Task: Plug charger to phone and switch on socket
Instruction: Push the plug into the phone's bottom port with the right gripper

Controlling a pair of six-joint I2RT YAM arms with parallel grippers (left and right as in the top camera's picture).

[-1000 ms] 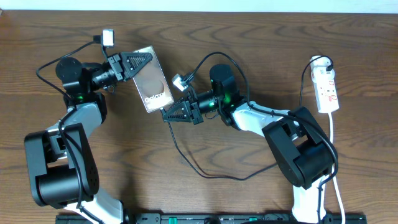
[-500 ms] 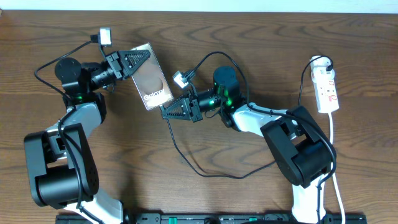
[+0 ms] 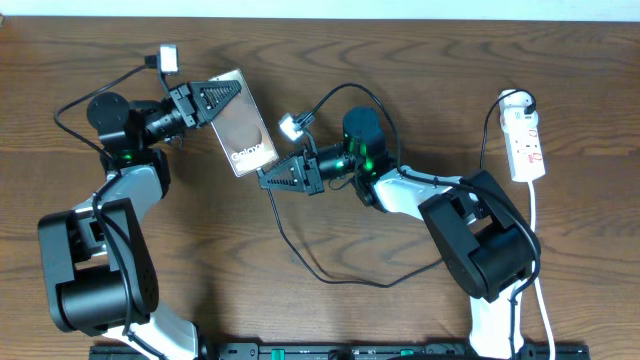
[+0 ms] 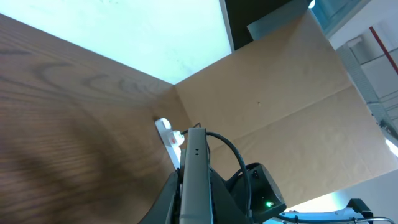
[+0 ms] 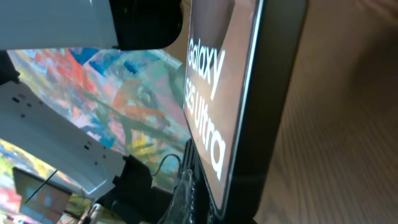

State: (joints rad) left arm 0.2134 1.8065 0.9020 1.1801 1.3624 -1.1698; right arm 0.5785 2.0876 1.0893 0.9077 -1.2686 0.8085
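My left gripper [image 3: 232, 95] is shut on the phone [image 3: 248, 135] and holds it off the table at the upper left, screen lettering up. In the left wrist view the phone [image 4: 196, 168] shows edge-on between the jaws. My right gripper [image 3: 264, 178] is shut on the plug end of the charger [image 3: 300, 258], right at the phone's lower short edge. The right wrist view is filled by the phone [image 5: 214, 93] with "Galaxy S25 Ultra" lettering, just above my right gripper [image 5: 194, 200]; the plug tip itself is hidden. The white socket [image 3: 526, 145] lies at the far right.
The charger's black cable loops over the wood from my right gripper down to the front and back toward the right arm base [image 3: 490, 250]. The socket's white cord [image 3: 535, 230] runs down the right edge. The socket [image 4: 168, 134] also shows far off in the left wrist view.
The right gripper has crept slightly left and up, bringing the plug end closer to the phone's lower edge. The left gripper shifted the phone a touch to the left.
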